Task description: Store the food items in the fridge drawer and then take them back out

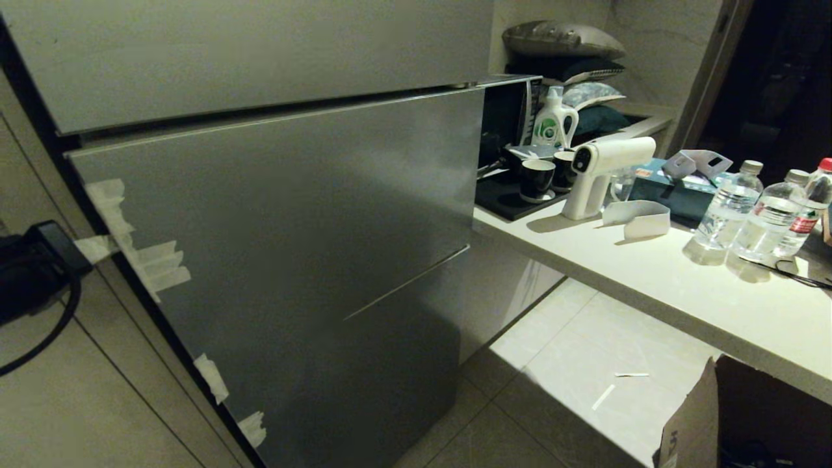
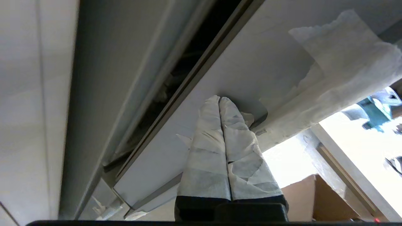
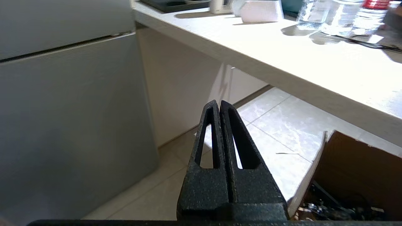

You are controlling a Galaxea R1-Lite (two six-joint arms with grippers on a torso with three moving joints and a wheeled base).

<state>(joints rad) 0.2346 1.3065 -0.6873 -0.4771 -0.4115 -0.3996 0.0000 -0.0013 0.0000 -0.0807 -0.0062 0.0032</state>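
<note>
Fridge drawer unseen behind taped grey door front [image 1: 292, 214]; left gripper [image 2: 220, 99] pinched closed against it, right gripper [image 3: 219, 103] closed, empty, beside cardboard box [image 3: 355, 163].

Brushed grey steel fridge door [image 1: 292, 214], matt; glossy floor tiles [image 1: 572, 364]; cardboard box [image 1: 689, 416]; L fingers [image 2: 207, 147] prob. paper-taped.

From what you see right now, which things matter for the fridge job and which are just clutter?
Job:
- grey fridge door, ajar
- left gripper, fingertips at that door's taped edge
- right gripper, shut, idle above the floor
No food or drawer in view.

Clutter:
- water bottles
- white spray gun
- black cups
- cardboard box
</note>
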